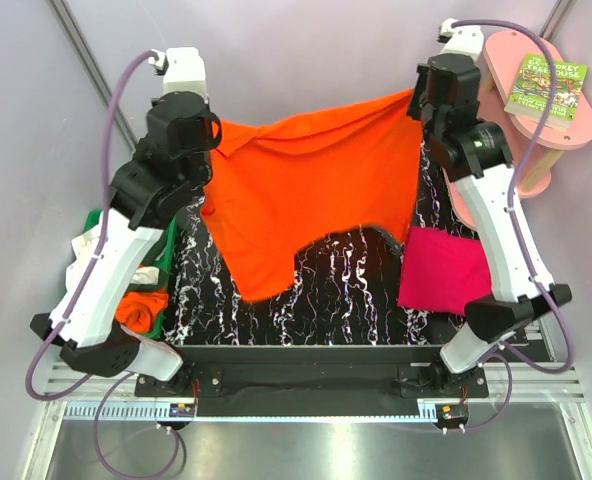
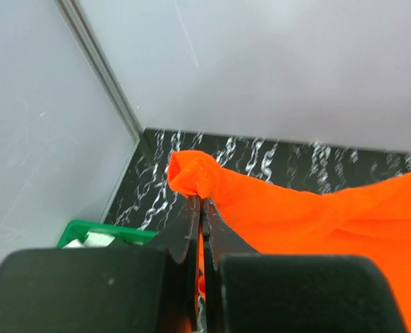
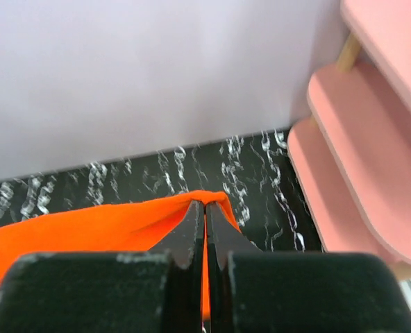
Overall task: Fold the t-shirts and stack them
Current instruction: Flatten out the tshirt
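Note:
A bright orange t-shirt (image 1: 306, 190) hangs stretched between my two grippers above the black marbled table (image 1: 336, 290). My left gripper (image 1: 214, 132) is shut on its left corner, seen in the left wrist view as a bunched orange tip (image 2: 191, 175) at the gripper (image 2: 203, 201). On the shirt's right corner (image 3: 216, 199) my right gripper (image 1: 416, 100) is shut, its fingertips (image 3: 206, 205) pinching the cloth. A folded magenta-pink t-shirt (image 1: 444, 268) lies on the table at the right. More shirts, white (image 1: 82, 246) and orange (image 1: 141, 305), sit in the bin at the left.
A green plastic bin (image 1: 161, 258) stands at the table's left edge, partly hidden by my left arm. A pink shelf unit (image 1: 536, 120) with a book (image 1: 546, 88) on top stands at the back right. Grey walls close off the back and left.

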{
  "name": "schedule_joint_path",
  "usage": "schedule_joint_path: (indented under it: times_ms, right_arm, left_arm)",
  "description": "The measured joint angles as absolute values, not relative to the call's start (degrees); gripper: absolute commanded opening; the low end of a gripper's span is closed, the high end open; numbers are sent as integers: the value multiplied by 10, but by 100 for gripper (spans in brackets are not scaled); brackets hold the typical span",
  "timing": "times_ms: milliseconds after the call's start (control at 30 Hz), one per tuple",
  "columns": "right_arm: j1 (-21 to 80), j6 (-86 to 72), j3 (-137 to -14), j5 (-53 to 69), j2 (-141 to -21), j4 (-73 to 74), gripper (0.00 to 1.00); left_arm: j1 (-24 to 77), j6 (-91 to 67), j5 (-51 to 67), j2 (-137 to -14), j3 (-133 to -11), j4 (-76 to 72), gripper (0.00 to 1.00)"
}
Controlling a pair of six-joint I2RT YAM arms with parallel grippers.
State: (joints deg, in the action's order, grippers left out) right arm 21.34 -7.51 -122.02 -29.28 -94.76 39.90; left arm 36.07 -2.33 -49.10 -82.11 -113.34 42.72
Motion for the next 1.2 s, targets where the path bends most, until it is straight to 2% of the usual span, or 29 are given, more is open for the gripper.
schedule_joint_path:
  times_ms: [133, 333, 600, 700, 933, 1033, 1200]
  right_arm:
    - [214, -77, -1219, -288, -905, 391, 0]
    - [216, -73, -1141, -291, -809, 369, 0]
    - [219, -73, -948, -293, -703, 361, 0]
    - [237, -61, -889, -303, -659, 367, 0]
    - [269, -26, -897, -326, -550, 387, 0]
    - [272, -21, -930, -336, -531, 388, 0]
    - [273, -3, -961, -349, -523, 383, 0]
  left_arm:
    - [377, -11, -494, -800, -1159, 410, 0]
    - [387, -5, -495, -758, -1145, 397, 0]
    - [403, -70, -498, -656, -986, 432, 0]
    - [487, -87, -557, -608, -961, 466, 0]
    - [834, -27, -769, -529, -994, 451, 0]
    - [890, 34, -809, -550, -1004, 384, 0]
    - [917, 71, -830, -619, -1017, 347, 0]
